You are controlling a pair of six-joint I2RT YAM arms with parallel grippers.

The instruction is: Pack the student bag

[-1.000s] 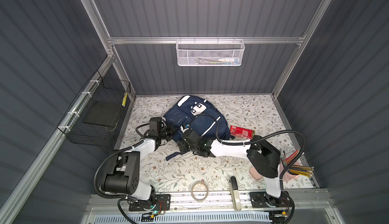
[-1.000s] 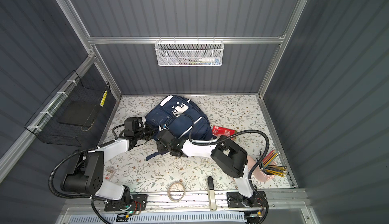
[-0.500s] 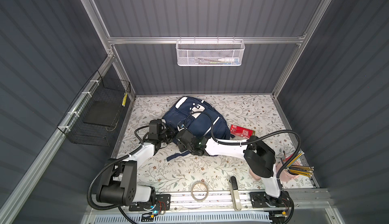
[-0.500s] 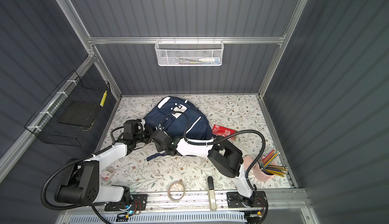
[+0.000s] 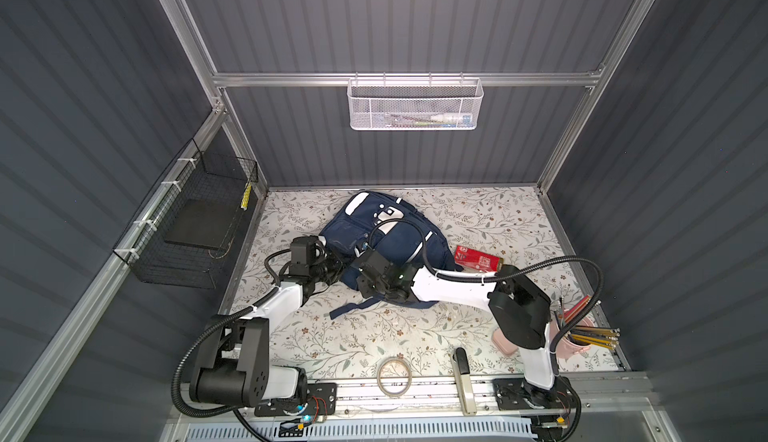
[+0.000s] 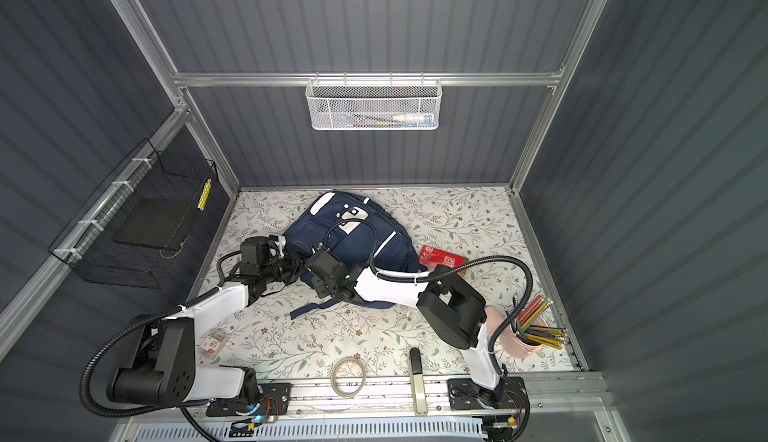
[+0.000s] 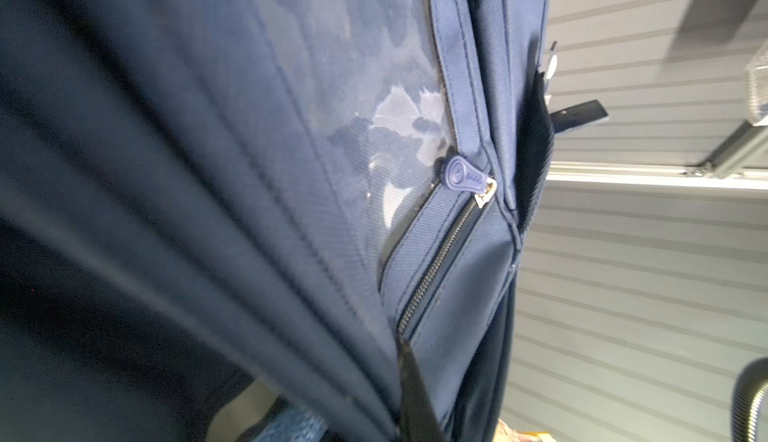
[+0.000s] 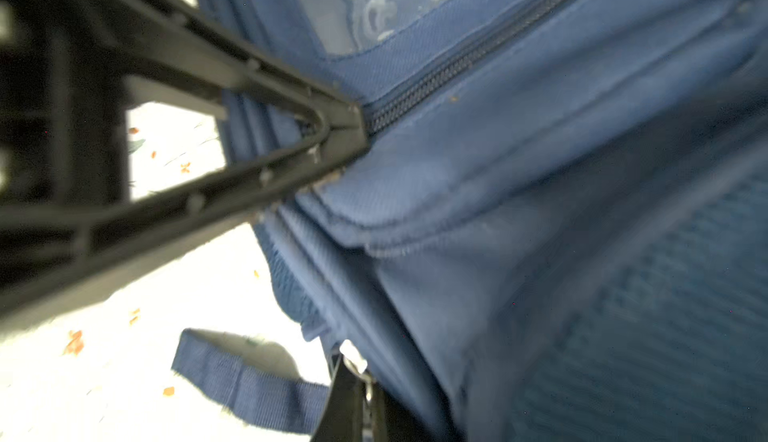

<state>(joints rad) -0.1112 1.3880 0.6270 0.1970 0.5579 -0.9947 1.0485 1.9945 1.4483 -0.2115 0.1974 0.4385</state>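
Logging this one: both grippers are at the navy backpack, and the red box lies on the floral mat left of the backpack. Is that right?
No: the red box lies on the floral mat right of the navy backpack, not left, as both top views show. The left gripper and right gripper are at the backpack, as stated.
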